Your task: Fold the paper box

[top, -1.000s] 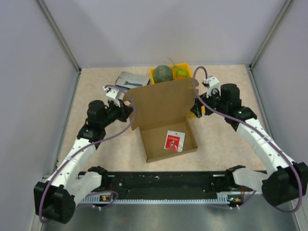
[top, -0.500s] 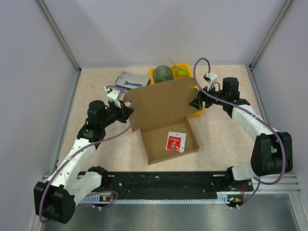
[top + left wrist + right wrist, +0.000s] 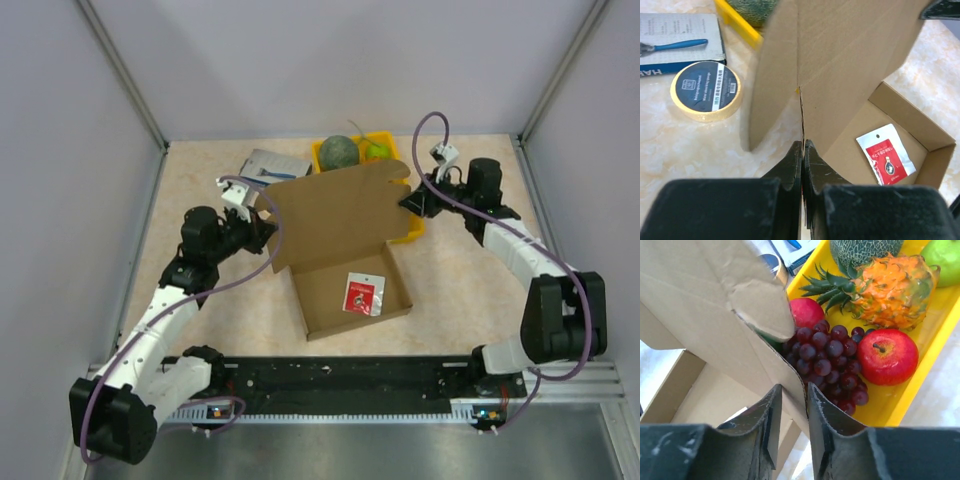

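The paper box (image 3: 345, 290) is brown cardboard; its shallow base lies flat mid-table and its lid (image 3: 335, 215) stands upright behind. My left gripper (image 3: 268, 232) is shut on the lid's left edge, at the fold of the side flap; in the left wrist view the fingers (image 3: 803, 145) pinch the thin cardboard (image 3: 840, 75). My right gripper (image 3: 405, 203) sits at the lid's right edge. In the right wrist view its fingers (image 3: 795, 390) straddle the cardboard (image 3: 705, 300), which lies against one finger with a gap to the other.
A red sachet (image 3: 362, 294) lies inside the box base. A yellow fruit tray (image 3: 920, 365) with grapes, apples, pineapple and melon stands right behind the lid. A tape roll (image 3: 706, 90) and a blue-grey packet (image 3: 272, 165) lie at the back left.
My right arm moved sideways to the lid's right edge, and its jaws narrowed around the cardboard. The left gripper kept its hold and place.
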